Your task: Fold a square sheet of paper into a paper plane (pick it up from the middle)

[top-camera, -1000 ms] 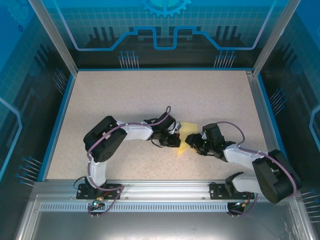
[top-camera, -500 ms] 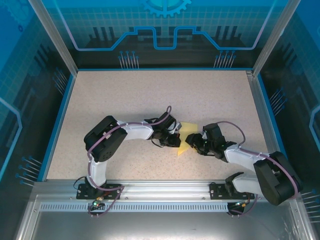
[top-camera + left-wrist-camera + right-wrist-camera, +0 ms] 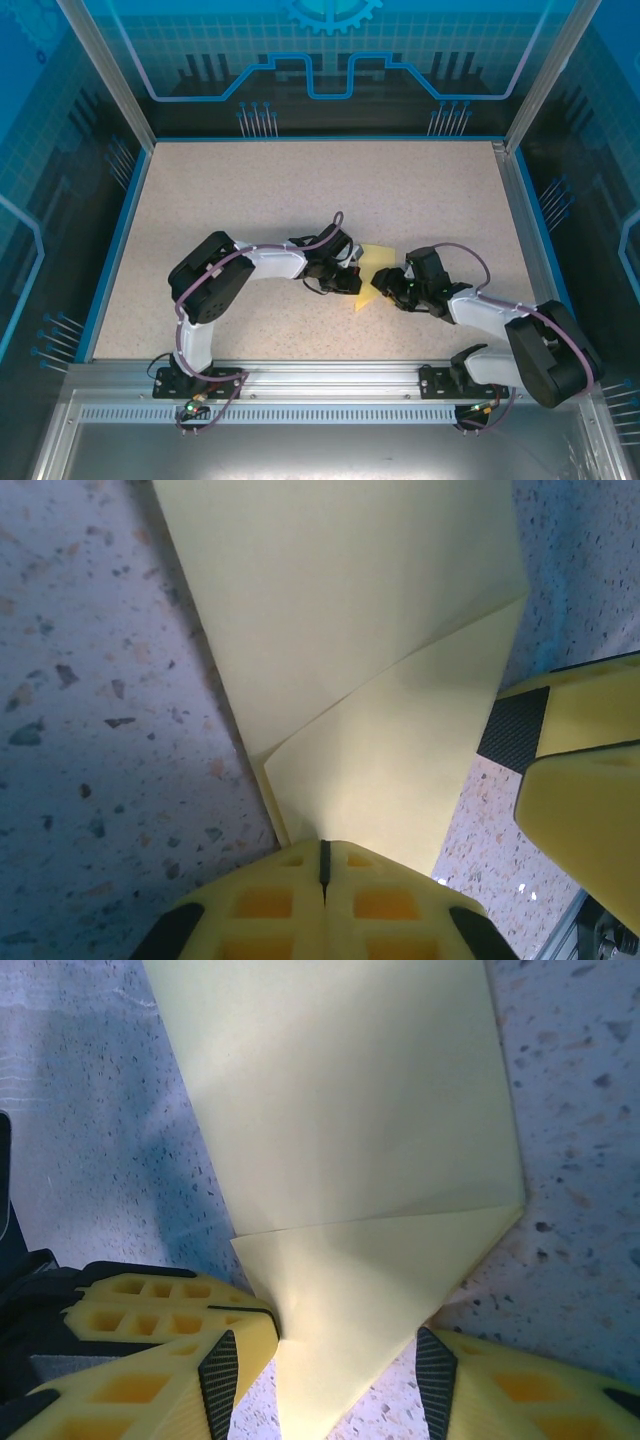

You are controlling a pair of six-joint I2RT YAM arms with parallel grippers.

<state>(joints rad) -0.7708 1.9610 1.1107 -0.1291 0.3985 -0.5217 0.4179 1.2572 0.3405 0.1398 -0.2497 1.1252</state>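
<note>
With the left claw (image 3: 322, 868) clamped on the paper (image 3: 350, 630) and the right claw (image 3: 338, 1365) open astride it, a sideways pull may tear it.

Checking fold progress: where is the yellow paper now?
Top view: the paper lies partly folded near the middle of the table, between the left gripper and the right gripper.

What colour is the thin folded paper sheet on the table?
Pale yellow paper sheet, clearest in right wrist view.
</note>
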